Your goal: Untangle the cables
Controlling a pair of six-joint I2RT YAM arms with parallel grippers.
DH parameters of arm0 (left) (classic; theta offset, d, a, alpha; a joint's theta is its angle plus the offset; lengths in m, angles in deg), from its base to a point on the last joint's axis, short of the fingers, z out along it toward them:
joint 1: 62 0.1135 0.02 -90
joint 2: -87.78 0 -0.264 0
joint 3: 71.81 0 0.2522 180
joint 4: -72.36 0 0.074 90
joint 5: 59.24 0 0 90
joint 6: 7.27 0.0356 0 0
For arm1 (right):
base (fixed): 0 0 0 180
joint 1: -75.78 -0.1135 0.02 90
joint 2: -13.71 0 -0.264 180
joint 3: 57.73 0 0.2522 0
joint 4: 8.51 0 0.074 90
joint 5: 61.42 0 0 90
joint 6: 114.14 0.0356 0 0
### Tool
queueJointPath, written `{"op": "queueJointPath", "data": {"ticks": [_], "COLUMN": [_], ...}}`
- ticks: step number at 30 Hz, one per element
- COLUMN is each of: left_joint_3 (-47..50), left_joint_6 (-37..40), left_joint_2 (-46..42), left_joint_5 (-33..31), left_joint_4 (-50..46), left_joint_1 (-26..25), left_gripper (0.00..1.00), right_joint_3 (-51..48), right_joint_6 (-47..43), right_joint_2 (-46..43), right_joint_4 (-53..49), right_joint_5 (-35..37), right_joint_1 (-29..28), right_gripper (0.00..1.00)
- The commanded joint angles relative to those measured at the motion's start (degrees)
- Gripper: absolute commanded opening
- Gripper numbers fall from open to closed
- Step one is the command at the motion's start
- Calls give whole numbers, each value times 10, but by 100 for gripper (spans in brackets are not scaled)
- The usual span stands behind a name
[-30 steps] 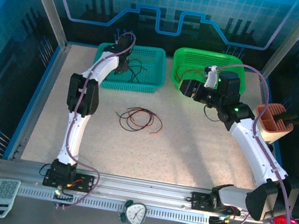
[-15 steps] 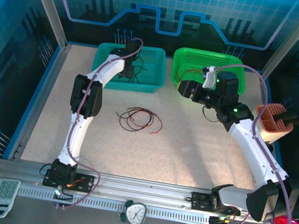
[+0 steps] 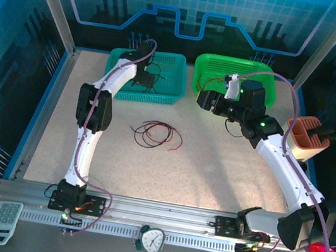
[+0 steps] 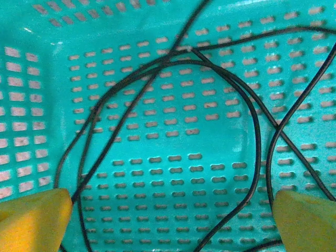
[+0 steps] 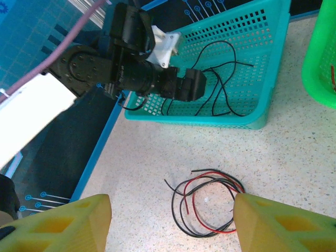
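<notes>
The left hand [image 4: 168,223] is down inside the teal perforated plastic basket [image 3: 159,98], its yellow fingertips [image 4: 31,218] spread wide and gripping nothing. Right below it, thin black cables [image 4: 259,142] loop and cross on the basket floor, with one strand running close by each fingertip.

Out on the speckled bench [image 3: 224,173], a coil of red and black cables [image 3: 154,134] lies in the open, wound together and not yet sorted. The right hand [image 5: 168,226] hangs in front of the green plastic basket [image 3: 229,64], fingers parted and empty, looking down at that coil from well off to the side.

Here's the worry: those black strands overlap, so if the left hand shuts now it could pinch two at once, or catch a crossing, and a lift would drag the whole loop up and tighten it. A fingertip could also snag in the basket's slots. And a tug on a single wire from the bench coil would likely haul the lot along.
</notes>
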Motion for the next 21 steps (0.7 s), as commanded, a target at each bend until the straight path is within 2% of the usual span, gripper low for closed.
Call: {"op": "queueJointPath", "data": {"ticks": [1,6,21], "left_joint_3": [9,6,8], "left_joint_6": [-18,-37,-41], "left_joint_2": [-62,-84,-130], "left_joint_5": [44,85,117], "left_joint_4": [-1,2,19], "left_joint_1": [23,42,73], "left_gripper": [99,99,99], "right_joint_3": [19,23,27], "right_joint_6": [-10,-12,-36], "right_joint_2": [0,8,31], "right_joint_4": [-5,-6,-31], "right_joint_5": [11,17,54], "right_joint_1": [-12,-20,-45], "right_gripper": [64,64,64]}}
